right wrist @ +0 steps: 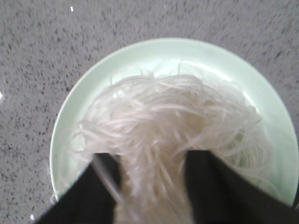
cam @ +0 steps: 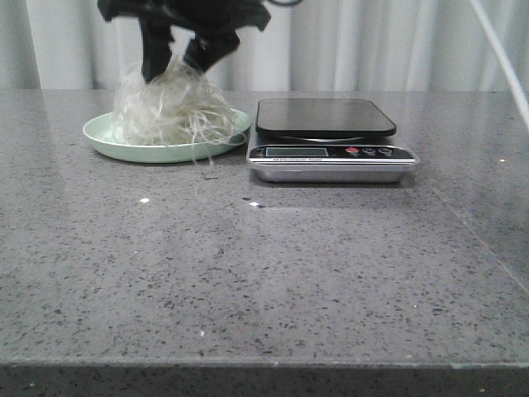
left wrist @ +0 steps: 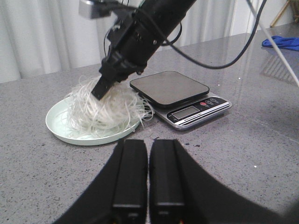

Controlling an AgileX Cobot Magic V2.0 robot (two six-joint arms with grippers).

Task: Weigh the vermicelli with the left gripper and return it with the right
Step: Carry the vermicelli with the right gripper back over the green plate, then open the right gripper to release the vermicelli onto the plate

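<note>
Vermicelli (cam: 173, 107): fluffy nest of thin, translucent white strands, heaped on a shallow, round, pale green plate (cam: 103, 136), glossy glaze. Loose strands trailing over the plate rim on the scale side. Nest nearly as wide as the plate.

Right gripper (cam: 178, 59): matte black, reaching down into the top of the nest, fingers (right wrist: 219, 186) closed on a bunch of strands. In the right wrist view, a thick tuft pinched between the two dark fingers, the rest of the mass fanning out over the plate below.

Left gripper (left wrist: 147, 179): low over the surface, apart from plate and scale; two flat black fingers (left wrist: 128, 172) pressed together, only a hairline seam between them, nothing held.

Kitchen scale (cam: 331, 141): just beside the plate, on the right in the front view. Rectangular, rounded corners, smooth dark platform, silvery metal base, small display and round buttons, some red, along the front edge. Platform bare.

Surface (cam: 264, 273): grey speckled stone-like top, polished, faint reflections. Pale pleated curtain (cam: 413, 41) behind. Blue cloth (left wrist: 282, 43) at the far edge in the left wrist view.
</note>
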